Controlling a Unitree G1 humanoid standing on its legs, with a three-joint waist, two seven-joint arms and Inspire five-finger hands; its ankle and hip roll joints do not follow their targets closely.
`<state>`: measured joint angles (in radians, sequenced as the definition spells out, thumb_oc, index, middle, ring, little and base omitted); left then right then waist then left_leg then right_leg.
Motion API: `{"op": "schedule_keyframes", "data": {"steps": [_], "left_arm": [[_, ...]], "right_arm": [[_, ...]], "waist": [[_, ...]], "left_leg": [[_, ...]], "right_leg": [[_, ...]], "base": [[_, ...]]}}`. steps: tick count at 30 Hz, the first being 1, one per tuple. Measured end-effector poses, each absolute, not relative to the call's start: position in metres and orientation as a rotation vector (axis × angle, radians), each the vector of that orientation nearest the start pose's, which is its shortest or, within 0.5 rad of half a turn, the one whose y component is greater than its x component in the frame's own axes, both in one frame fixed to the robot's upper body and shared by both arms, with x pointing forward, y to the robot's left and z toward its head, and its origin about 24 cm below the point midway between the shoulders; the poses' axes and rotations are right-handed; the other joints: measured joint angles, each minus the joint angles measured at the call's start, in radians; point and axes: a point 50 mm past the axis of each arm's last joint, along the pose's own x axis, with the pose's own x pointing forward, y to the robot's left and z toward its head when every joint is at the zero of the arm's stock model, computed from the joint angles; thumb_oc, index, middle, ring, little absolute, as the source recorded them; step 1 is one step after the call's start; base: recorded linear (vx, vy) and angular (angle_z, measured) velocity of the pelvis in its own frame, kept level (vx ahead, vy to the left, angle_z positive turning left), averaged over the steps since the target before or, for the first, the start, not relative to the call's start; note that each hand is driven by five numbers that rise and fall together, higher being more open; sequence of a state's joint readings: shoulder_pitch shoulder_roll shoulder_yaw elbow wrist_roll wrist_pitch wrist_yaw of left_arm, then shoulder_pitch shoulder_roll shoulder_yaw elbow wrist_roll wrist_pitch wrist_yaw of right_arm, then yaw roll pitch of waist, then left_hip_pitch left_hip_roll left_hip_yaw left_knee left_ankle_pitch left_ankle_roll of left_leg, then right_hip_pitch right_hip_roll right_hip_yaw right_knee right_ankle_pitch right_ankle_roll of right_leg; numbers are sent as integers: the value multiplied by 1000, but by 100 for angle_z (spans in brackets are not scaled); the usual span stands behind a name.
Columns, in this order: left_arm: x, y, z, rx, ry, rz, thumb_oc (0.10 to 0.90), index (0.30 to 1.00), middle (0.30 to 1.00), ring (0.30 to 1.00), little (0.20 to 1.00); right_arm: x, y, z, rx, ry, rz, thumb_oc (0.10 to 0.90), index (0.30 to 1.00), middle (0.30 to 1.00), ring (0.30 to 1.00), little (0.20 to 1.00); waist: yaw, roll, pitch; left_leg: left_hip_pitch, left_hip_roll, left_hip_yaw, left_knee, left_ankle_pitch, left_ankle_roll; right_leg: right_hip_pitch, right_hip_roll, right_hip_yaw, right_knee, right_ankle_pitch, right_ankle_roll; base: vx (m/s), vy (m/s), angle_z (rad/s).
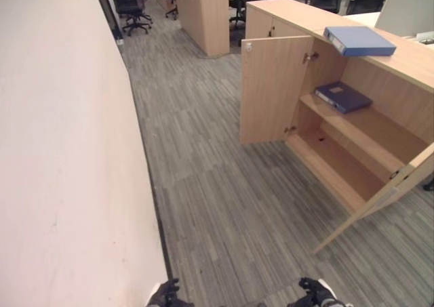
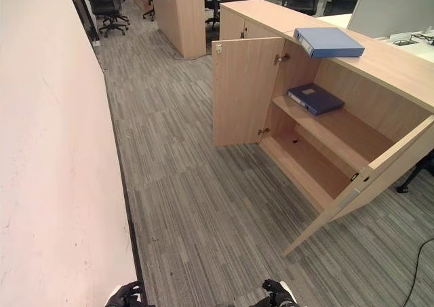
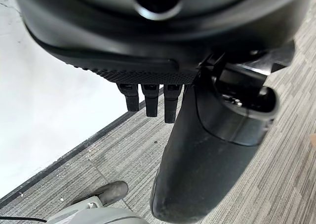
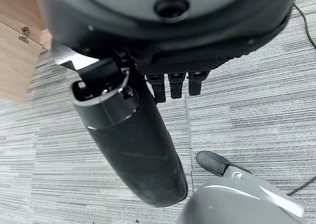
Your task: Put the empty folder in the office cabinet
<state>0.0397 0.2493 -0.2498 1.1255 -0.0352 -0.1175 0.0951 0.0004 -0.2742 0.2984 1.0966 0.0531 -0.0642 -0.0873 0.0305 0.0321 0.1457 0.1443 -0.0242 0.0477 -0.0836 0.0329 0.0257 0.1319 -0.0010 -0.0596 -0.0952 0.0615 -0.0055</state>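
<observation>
A light blue folder (image 1: pixel 359 41) lies flat on top of the wooden office cabinet (image 1: pixel 413 62). A dark blue folder (image 1: pixel 343 96) lies on the cabinet's upper shelf, near its left end. Both cabinet doors stand open: the left door (image 1: pixel 268 87) swung out toward me and the right door (image 1: pixel 397 185) reaching over the floor. My left hand (image 1: pixel 166 295) and right hand (image 1: pixel 317 295) hang low at the bottom edge, far from the cabinet. In the left wrist view my left hand (image 3: pixel 148 46) has straight fingers and holds nothing. My right hand (image 4: pixel 168 36) shows the same.
A white wall (image 1: pixel 61 151) runs along my left side. Grey carpet (image 1: pixel 217 205) stretches between me and the cabinet. Further back stand another wooden unit (image 1: pixel 203 12), black office chairs (image 1: pixel 129 5) and desks.
</observation>
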Motion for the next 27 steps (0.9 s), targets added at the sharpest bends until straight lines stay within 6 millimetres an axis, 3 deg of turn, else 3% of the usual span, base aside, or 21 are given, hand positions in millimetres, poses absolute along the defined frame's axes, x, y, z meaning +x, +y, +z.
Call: {"op": "schedule_keyframes", "data": {"steps": [17,27], "left_arm": [[96,223,-156,355,1073,-9,800,900,900,900,900],[95,223,-157,352,1077,-11,800,900,900,900,900]], "right_arm": [[109,-226,-154,-388,1082,15,800,900,900,900,900],[101,-230,-156,-265,1119,-60,800,900,900,900,900]], "waist": [[-2,-6,-8],[-2,-7,-23]], "left_leg": [[11,0,-3,-1,-10,-13],[11,1,-2,-1,-12,-12]], "right_leg": [[16,0,-1,6,-4,2],[16,1,-1,0,-5,0]], "base": [[1,-2,0],[17,-15,0]]}}
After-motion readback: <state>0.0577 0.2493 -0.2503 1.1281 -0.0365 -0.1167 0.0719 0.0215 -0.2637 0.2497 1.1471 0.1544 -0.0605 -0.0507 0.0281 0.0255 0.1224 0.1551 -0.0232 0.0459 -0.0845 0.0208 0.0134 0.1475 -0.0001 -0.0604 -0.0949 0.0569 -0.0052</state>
